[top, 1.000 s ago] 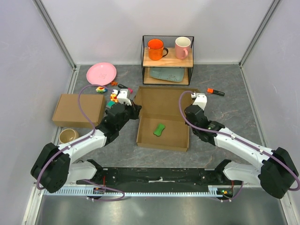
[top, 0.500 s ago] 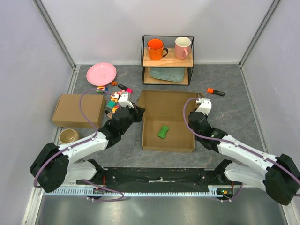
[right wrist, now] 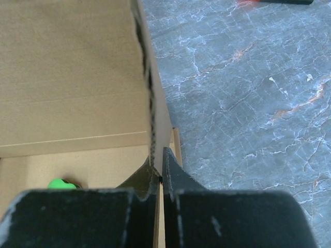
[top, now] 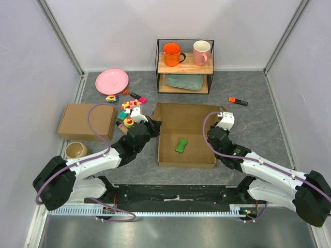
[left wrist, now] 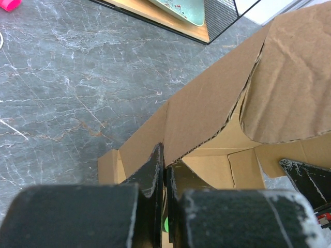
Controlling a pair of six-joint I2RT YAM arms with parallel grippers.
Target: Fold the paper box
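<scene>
Hands clamped tight on box lid's side flaps: left hand at 9 o'clock, right hand at 3 o'clock. Risk: uneven lift skews fold or edge slips.

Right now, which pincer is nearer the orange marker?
Right. The right pincer pinches the right side flap of the paper box's lid, near the orange marker; the left pincer pinches the opposite side flap.
</scene>
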